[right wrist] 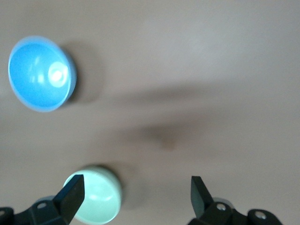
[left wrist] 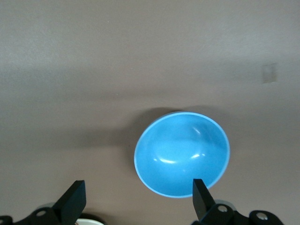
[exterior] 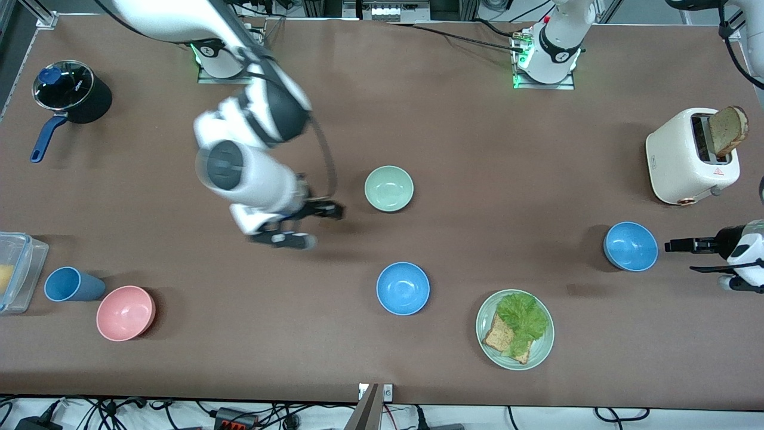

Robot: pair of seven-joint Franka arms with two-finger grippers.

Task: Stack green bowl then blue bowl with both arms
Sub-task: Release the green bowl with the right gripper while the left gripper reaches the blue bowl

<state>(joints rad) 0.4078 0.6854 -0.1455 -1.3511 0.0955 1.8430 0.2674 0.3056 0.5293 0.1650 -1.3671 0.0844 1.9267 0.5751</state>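
My right fingers (exterior: pixel 310 224), spread and empty, hover just beside the green bowl (exterior: pixel 389 189); my left fingers (exterior: pixel 686 257) (also spread) wait by a blue bowl (exterior: pixel 630 246).

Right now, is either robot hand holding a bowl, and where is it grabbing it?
No, nothing is held. The right gripper is open above the table beside the green bowl. The left gripper is open beside a blue bowl, not touching it.

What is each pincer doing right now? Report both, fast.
Left pincer: open, empty, beside the blue bowl.
Right pincer: open, empty, over the table near the green bowl.
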